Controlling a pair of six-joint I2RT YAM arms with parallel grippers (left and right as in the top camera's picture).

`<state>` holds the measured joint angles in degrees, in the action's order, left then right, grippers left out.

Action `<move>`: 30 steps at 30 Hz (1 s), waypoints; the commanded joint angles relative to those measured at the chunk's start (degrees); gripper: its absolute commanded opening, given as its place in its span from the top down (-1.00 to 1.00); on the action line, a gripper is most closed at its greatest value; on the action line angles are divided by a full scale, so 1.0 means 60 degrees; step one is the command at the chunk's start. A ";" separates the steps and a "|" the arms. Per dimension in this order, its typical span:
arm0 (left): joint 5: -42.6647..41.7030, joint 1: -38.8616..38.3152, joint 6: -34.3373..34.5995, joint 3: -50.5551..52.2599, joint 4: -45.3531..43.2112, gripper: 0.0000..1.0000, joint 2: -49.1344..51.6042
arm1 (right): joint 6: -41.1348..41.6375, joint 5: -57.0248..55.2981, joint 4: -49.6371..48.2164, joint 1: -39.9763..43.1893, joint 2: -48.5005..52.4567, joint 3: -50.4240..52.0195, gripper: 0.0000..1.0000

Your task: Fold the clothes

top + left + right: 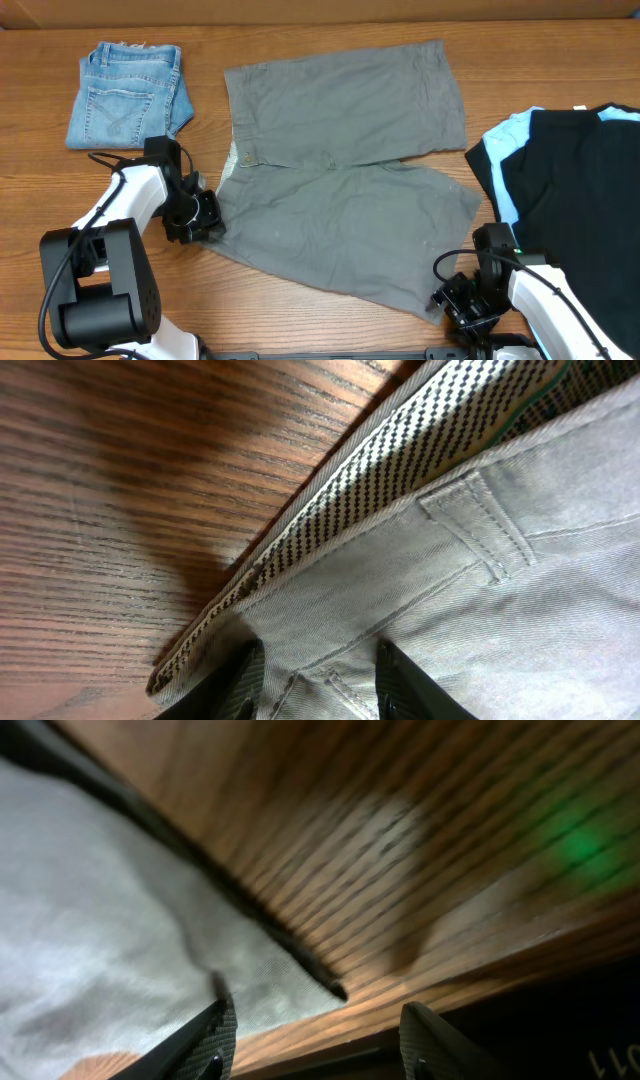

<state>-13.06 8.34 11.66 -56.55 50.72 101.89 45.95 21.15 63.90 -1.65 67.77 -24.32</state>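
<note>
Overhead cam looks straight down on whole table (40, 30); left wrist cam sits close over left edge of grey shorts (350, 190), right wrist cam close over their lower-right corner, both spots within overhead view.

Robot lab workbench, wood-grain table (30, 180), left arm (120, 205), right arm (545, 290), grey shorts (350, 220) laid flat

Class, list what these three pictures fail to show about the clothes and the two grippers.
- Overhead: black garment is cut off by the right edge; its type is unclear.
- Left wrist: left gripper fingertips run off the bottom edge; contact with the grey shorts is unclear.
- Right wrist: blur; whether the right gripper touches the shorts cannot be told.
</note>
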 commanded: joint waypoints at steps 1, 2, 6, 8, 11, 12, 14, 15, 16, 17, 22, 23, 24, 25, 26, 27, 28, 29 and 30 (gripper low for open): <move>0.0674 0.0069 -0.0226 0.0175 -0.0321 0.18 0.0259 | 0.0452 -0.0331 -0.0146 -0.0066 -0.0011 0.0153 -0.10; 0.0674 0.0069 -0.0226 0.0175 -0.0321 0.18 0.0259 | 0.0627 -0.0455 -0.0193 -0.0066 0.0018 0.0160 -0.09; 0.0678 0.0073 -0.0226 0.0175 -0.0321 0.18 0.0259 | 0.0637 -0.0484 -0.0627 -0.0066 0.0353 0.0186 0.16; 0.0678 0.0069 -0.0226 0.0175 -0.0313 0.18 0.0259 | 0.0572 -0.0474 -0.0809 -0.0066 0.0641 0.0186 0.26; 0.0678 0.0069 -0.0226 0.0175 -0.0310 0.17 0.0259 | 0.0244 -0.0324 -0.0954 -0.0066 0.1053 0.0135 0.49; 0.0678 0.0073 -0.0226 0.0175 -0.0291 0.18 0.0259 | 0.0040 -0.0219 -0.0911 -0.0066 0.1111 0.0098 0.54; 0.0685 0.0069 -0.0229 0.0175 -0.0251 0.17 0.0259 | -0.0189 -0.0047 -0.0739 -0.0066 0.1107 0.0029 0.57; 0.0685 0.0069 -0.0229 0.0175 -0.0233 0.17 0.0259 | -0.0237 -0.0007 -0.0619 -0.0076 0.1082 0.0011 0.56; 0.0685 0.0069 -0.0226 0.0175 -0.0226 0.17 0.0259 | -0.0237 -0.0007 -0.0579 -0.0095 0.1086 0.0011 0.56; 0.0685 0.0069 -0.0226 0.0175 -0.0229 0.17 0.0259 | -0.0237 -0.0007 -0.0557 -0.0091 0.1086 0.0011 0.56; 0.0688 0.0073 -0.0226 0.0175 -0.0248 0.17 0.0259 | -0.0237 -0.0076 -0.0637 -0.0091 0.1082 -0.0157 0.92; 0.0710 0.0073 -0.0226 0.0175 -0.0248 0.16 0.0259 | -0.0324 -0.0095 -0.0630 -0.0091 0.1060 -0.0306 0.92; 0.0710 0.0073 -0.0226 0.0175 -0.0248 0.17 0.0259 | -0.0441 -0.0087 -0.0608 -0.0091 0.1024 -0.0455 0.92; 0.0710 0.0073 -0.0226 0.0175 -0.0251 0.17 0.0259 | -0.0492 -0.0124 -0.0459 -0.0091 0.0969 -0.0696 0.92; 0.0710 0.0073 -0.0226 0.0171 -0.0251 0.17 0.0259 | -0.0495 -0.0164 -0.0288 -0.0091 0.0907 -0.0925 0.92; 0.0710 0.0073 -0.0226 0.0168 -0.0248 0.17 0.0259 | -0.0586 -0.0175 -0.0113 -0.0091 0.0827 -0.1162 0.92; 0.0707 0.0073 -0.0226 0.0168 -0.0248 0.17 0.0259 | -0.0732 -0.0178 0.0095 -0.0091 0.0729 -0.1472 0.92; 0.0707 0.0084 -0.0226 0.0168 -0.0240 0.17 0.0259 | -0.0758 -0.0193 0.0368 -0.0091 0.0619 -0.1843 0.92; 0.0699 0.0102 -0.0226 0.0164 -0.0226 0.17 0.0255 | -0.0860 -0.0186 0.0528 -0.0091 0.0535 -0.2149 0.92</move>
<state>-13.21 8.36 11.66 -56.55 50.78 101.89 42.87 20.88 65.80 -1.91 73.19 -31.33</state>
